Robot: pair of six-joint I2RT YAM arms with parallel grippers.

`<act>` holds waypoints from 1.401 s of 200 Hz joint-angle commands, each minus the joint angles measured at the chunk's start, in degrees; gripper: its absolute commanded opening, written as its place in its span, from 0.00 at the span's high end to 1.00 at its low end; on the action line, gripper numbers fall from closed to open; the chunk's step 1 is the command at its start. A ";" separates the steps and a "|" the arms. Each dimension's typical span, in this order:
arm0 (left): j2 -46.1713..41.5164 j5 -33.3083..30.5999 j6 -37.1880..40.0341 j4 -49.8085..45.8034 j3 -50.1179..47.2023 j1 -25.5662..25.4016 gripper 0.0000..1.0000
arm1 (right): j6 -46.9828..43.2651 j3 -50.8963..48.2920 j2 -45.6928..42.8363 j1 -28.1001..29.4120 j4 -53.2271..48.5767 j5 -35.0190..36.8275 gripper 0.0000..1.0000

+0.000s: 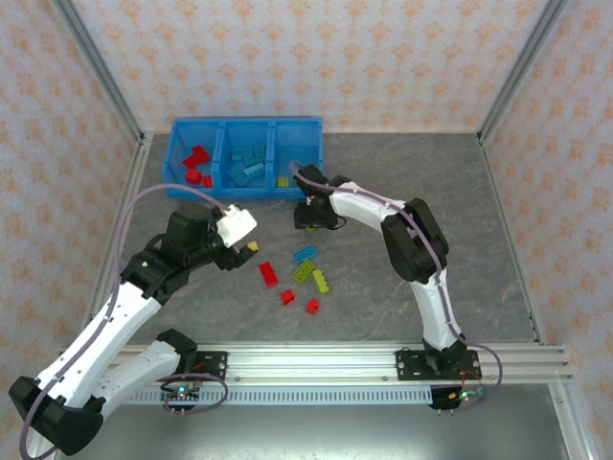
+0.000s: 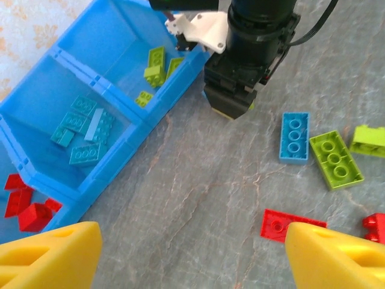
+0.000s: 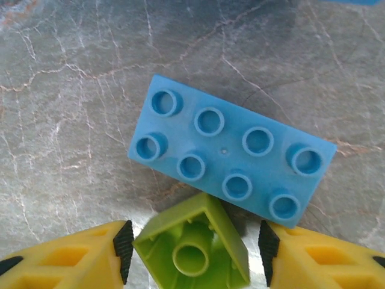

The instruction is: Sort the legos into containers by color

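The right pincer (image 3: 192,248) is closing on a green lego (image 3: 198,226) just beside the blue bins (image 1: 249,121), where many are sorted already, but a few red, blue and green legos (image 1: 268,273) wait on the table (image 1: 431,163).

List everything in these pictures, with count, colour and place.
containers: three joined, bright blue, table's far left.
red binned legos: several, red, left compartment.
blue binned legos: several, light blue, middle compartment.
green binned legos: several, lime, right compartment.
loose red legos: three, red, tabletop.
loose blue legos: two, light blue, tabletop.
loose green legos: two, lime, tabletop.
lego about to be held: one, lime, right gripper.
table: one, grey.
left gripper: yellow, open, near loose legos.
right gripper: yellow, closing on lime lego.
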 commanded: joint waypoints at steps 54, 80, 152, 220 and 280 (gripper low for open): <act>-2.85 -3.44 2.89 0.66 -4.78 -0.21 0.20 | 1.18 0.19 -2.05 1.31 -5.26 1.81 0.69; -2.76 -4.27 2.82 0.30 -4.73 -0.21 0.20 | 3.34 -5.23 -11.73 1.28 -1.07 2.86 0.75; 0.67 -9.11 2.56 -1.07 -4.32 -0.21 0.19 | 1.03 7.48 -7.96 0.52 8.16 16.78 0.77; 0.38 -10.80 -1.35 4.41 -5.62 0.06 0.15 | -5.05 42.89 16.31 -0.84 -3.53 17.04 0.58; 1.68 -17.07 -4.22 7.90 -6.49 2.15 0.04 | -4.94 43.80 8.48 -0.91 -6.80 9.28 0.50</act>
